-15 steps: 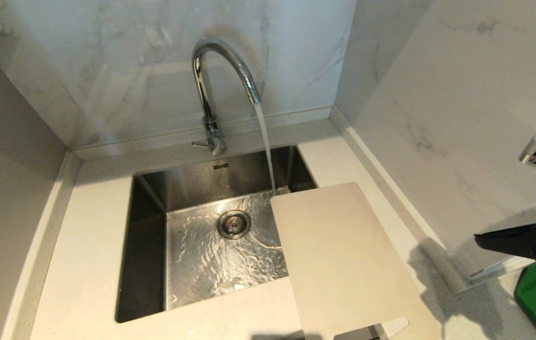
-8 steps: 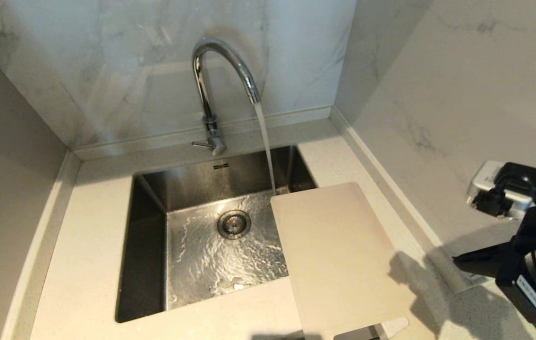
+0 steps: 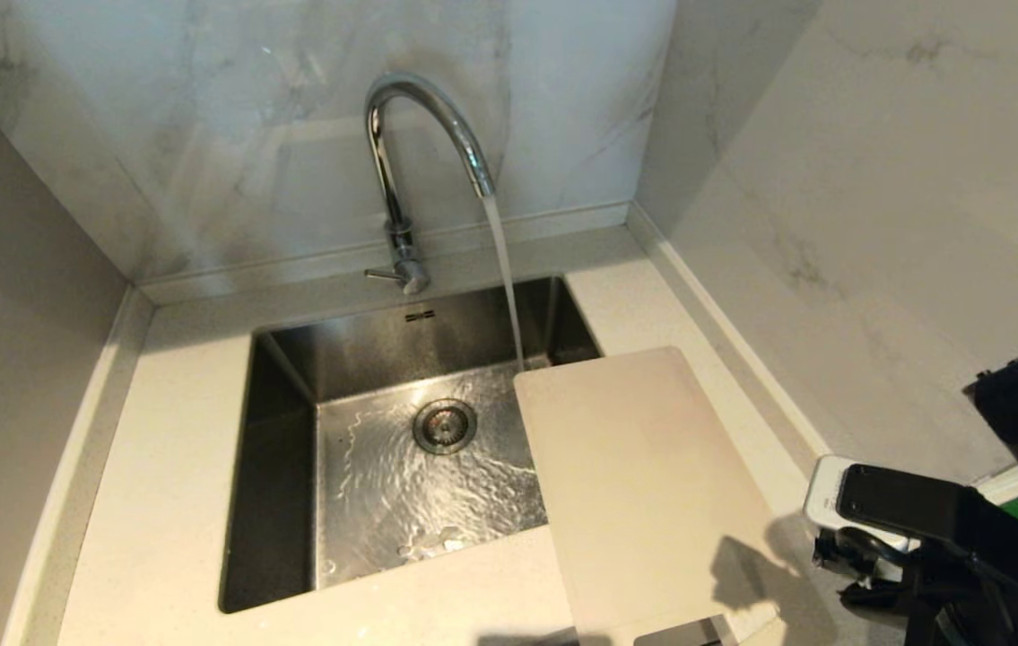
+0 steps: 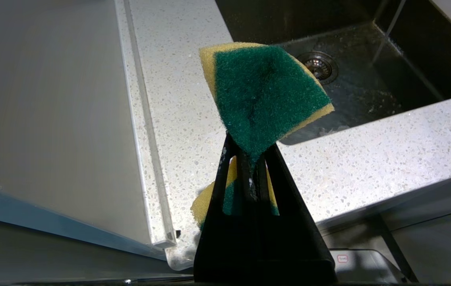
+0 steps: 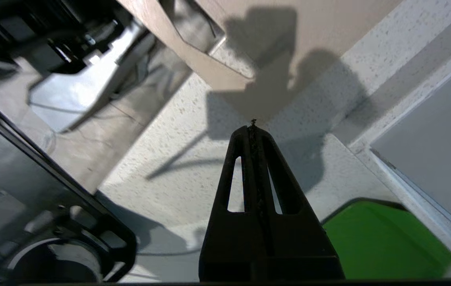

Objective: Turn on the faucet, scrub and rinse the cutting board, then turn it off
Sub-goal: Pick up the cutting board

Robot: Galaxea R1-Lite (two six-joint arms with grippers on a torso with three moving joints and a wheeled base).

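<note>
The chrome faucet (image 3: 423,135) stands behind the sink, and a stream of water runs from its spout into the basin. The cream cutting board (image 3: 643,484) lies flat on the counter, its far left corner hanging over the sink's right edge. Its slot handle (image 5: 189,24) is at the near end. My right gripper (image 5: 252,127) is shut and empty, hovering over the counter just off the board's near right corner. My left gripper (image 4: 251,153) is shut on a green and yellow sponge (image 4: 263,91), near the counter's front left, outside the head view.
The steel sink (image 3: 284,431) has a drain (image 3: 444,425) in its wet floor. Marble walls close in behind and on the right. A green flat object (image 5: 384,242) lies on the counter to the right of my right arm (image 3: 930,529).
My right arm has swung down and inward from the right edge toward the board's near right corner, and its shadow now falls on the board. The water keeps running and the board has not moved.
</note>
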